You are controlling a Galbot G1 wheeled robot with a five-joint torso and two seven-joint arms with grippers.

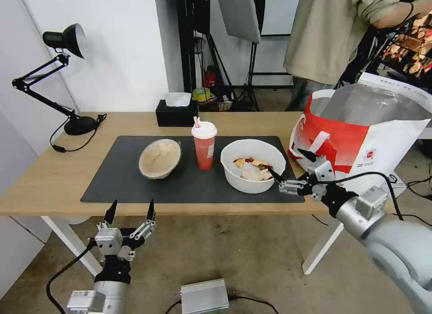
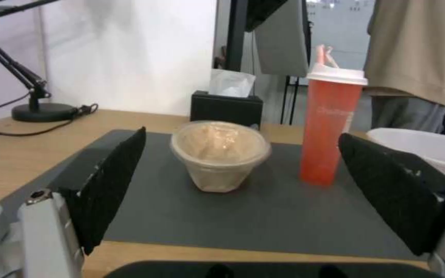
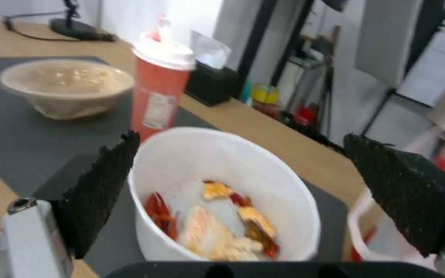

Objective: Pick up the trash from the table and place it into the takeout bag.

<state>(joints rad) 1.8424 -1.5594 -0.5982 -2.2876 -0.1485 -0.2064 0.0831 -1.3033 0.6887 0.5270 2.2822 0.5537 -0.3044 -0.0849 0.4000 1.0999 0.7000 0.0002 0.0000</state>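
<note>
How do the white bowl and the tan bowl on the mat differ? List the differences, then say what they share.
The white bowl is wider than the tan bowl. The white bowl is open, with red-yellow scraps showing; the tan bowl has a clear lid. The open right gripper is at the white bowl; the open left gripper hangs short of the table. Both sit on the mat, flanking the cup.
</note>
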